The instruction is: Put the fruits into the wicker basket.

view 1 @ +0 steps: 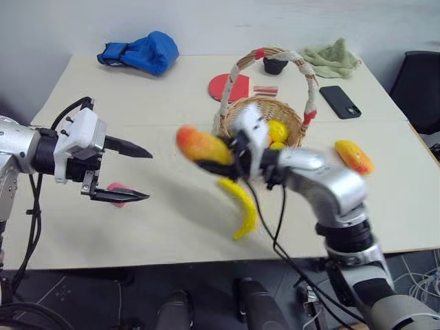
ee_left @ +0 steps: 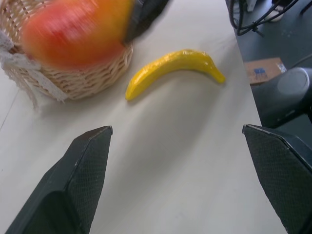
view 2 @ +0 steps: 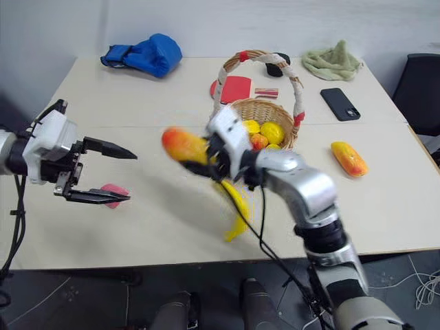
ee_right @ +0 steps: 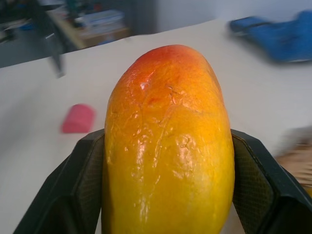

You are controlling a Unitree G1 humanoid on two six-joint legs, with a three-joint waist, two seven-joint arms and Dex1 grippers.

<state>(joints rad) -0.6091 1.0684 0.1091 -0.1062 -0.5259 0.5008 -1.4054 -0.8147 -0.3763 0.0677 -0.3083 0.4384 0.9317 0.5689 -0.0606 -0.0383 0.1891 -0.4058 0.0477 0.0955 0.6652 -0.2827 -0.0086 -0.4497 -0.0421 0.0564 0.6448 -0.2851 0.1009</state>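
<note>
Right gripper [view 1: 206,159] clamps 1 mango [view 1: 203,146] between both fingers, lifted off the table [view 1: 82,227], its long axis running left-right; the wicker basket [view 1: 265,117] lies just to the far right of it, some small fruits already inside. Left gripper [view 1: 134,173] hovers wide open and empty at left above a pink cylinder [view 1: 118,194], so right arm is nearer the basket; banana [view 1: 240,206] lies near side of basket, 2nd mango [view 1: 354,157] at right

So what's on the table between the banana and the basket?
Nothing. In the left wrist view only bare tabletop separates the banana from the wicker basket. The mango in the right claw hangs left of the basket.
</note>
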